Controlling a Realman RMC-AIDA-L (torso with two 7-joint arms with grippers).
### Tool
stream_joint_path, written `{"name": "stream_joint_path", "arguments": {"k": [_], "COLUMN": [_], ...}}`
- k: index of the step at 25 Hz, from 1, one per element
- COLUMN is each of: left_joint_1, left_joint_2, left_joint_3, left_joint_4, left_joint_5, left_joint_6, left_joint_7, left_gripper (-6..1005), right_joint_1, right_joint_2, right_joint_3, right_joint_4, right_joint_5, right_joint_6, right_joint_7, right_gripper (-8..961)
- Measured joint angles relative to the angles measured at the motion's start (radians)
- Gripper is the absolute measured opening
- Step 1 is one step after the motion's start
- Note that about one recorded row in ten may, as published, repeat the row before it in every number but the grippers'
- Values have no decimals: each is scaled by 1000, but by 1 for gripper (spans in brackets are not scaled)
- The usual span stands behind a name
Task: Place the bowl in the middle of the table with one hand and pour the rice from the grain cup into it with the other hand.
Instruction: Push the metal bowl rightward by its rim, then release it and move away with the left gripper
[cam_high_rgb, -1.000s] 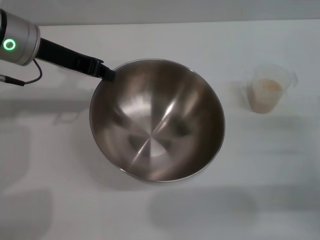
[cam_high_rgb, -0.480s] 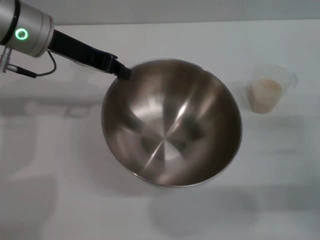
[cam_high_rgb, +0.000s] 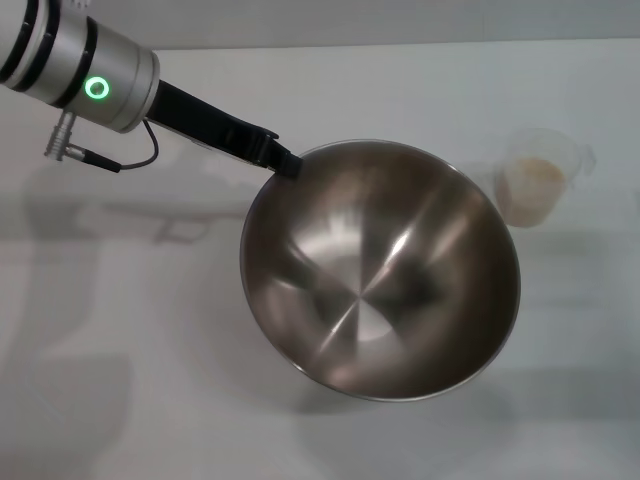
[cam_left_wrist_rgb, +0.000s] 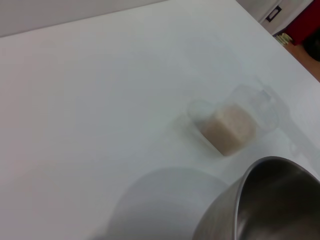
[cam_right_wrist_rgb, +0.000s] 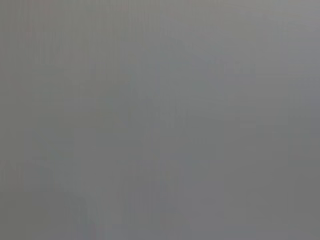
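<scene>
Since 1 second ago the bowl (cam_high_rgb: 380, 270) has shifted toward 3 o'clock, rim clenched by the left pincer (cam_high_rgb: 285, 163); set it flat, short of the grain cup (cam_high_rgb: 535, 185).

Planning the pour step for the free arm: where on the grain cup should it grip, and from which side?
Probably across the clear wall of the grain cup, near the rim above the rice, coming from the robot's right. The cup stands upright, and the bowl held by the left gripper crowds its left side. Its handle is too faint to aim for.
</scene>
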Motion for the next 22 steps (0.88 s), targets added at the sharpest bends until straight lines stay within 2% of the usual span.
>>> {"name": "stream_joint_path", "arguments": {"k": [22], "left_joint_1": [37], "left_joint_2": [-15], "left_joint_3": [14], "left_joint_4": [-1], "left_joint_5": [36], "left_joint_6": [81], "left_joint_7": [4], "left_gripper": [168], "right_joint_1": [-14], "right_joint_2": [0], "right_joint_3": [1], "right_joint_4": [-2], "right_joint_5": [-1], "right_joint_6": [2], "right_joint_7": [0], "right_gripper": [660]}}
